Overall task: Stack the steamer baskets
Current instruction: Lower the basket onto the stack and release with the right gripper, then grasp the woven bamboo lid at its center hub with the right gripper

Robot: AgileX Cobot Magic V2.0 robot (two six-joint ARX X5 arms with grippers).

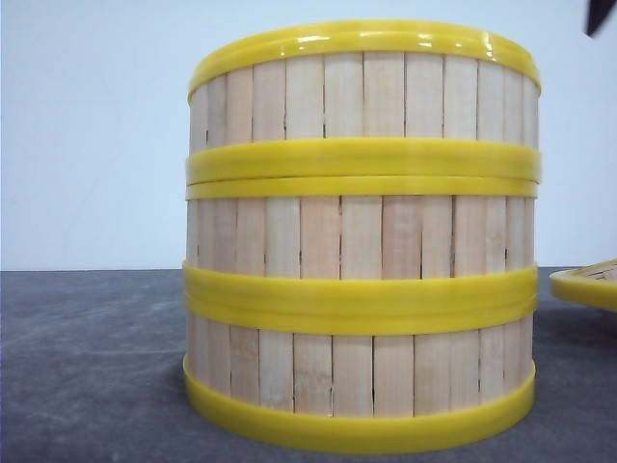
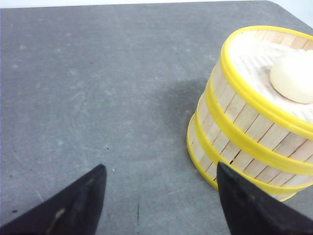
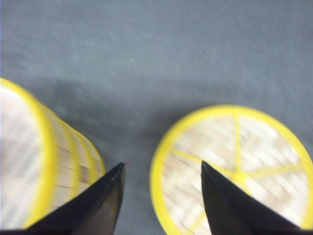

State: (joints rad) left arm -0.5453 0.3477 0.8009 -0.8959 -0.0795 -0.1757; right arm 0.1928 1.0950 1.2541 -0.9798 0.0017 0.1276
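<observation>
Three steamer baskets [image 1: 362, 236] stand stacked in one column on the grey table, with pale slat walls and yellow bands. The left wrist view shows the stack [image 2: 254, 122] from above, with a white bun [image 2: 296, 76] lying in the top basket. My left gripper [image 2: 160, 169] is open and empty over bare table beside the stack's base. The right wrist view is blurred. In it my right gripper [image 3: 162, 165] is open and empty, hanging over the gap between the stack [image 3: 44, 161] and a shallow lid.
The shallow yellow-rimmed lid [image 3: 234, 166] with a woven face and yellow cross spokes lies flat on the table right of the stack; its edge [image 1: 588, 285] shows in the front view. A dark tip [image 1: 600, 14] pokes in at the front view's upper right corner.
</observation>
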